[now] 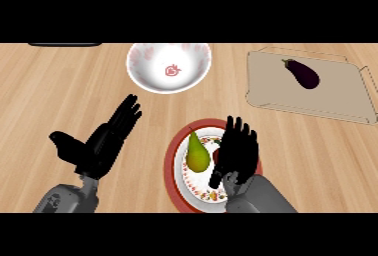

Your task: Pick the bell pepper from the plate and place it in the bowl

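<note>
A green-yellow pear (pixel 196 152), tapering to a point at its far end, lies on the left half of a red-rimmed patterned plate (pixel 176 160) at the lower centre. My right hand (pixel 238 150) hovers over the plate's right half, just right of the pear, its fingers straight and pointing away from me; it holds nothing. It hides that part of the plate. The white bowl (pixel 148 57) with red markings stands beyond the plate at the top centre. My left hand (pixel 103 142) stays open on the left, apart from the plate.
A beige cutting board (pixel 332 102) at the upper right carries a dark purple eggplant (pixel 301 73). A dark object (pixel 65 44) peeks in at the top left edge. Wooden counter lies between plate and bowl.
</note>
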